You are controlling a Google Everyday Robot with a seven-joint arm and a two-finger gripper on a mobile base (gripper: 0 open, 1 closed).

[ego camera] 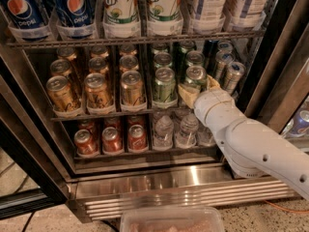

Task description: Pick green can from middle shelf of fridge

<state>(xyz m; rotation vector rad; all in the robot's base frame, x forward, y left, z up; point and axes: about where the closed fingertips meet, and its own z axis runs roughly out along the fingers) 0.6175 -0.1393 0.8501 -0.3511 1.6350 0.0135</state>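
The fridge [159, 185] stands open, with a steel frame and a ribbed base grille. Its middle shelf [96, 114] is a dark wire rack with rows of small cans. Gold-amber cans [96, 91] fill the left lanes. Green cans stand in two lanes right of centre: one at the front [164, 85] and one further right [195, 76]. My gripper [199, 88] is at the right-hand green can, against its lower part, which it hides. My white arm [251, 144] reaches in from the lower right.
Large Pepsi and 7UP cans [120, 8] fill the rack above. Slim silver-blue cans [232, 76] stand at the right end of the middle shelf. Red cans [111, 139] and water bottles [163, 129] sit on the rack below. A clear bin [171, 220] lies on the floor in front.
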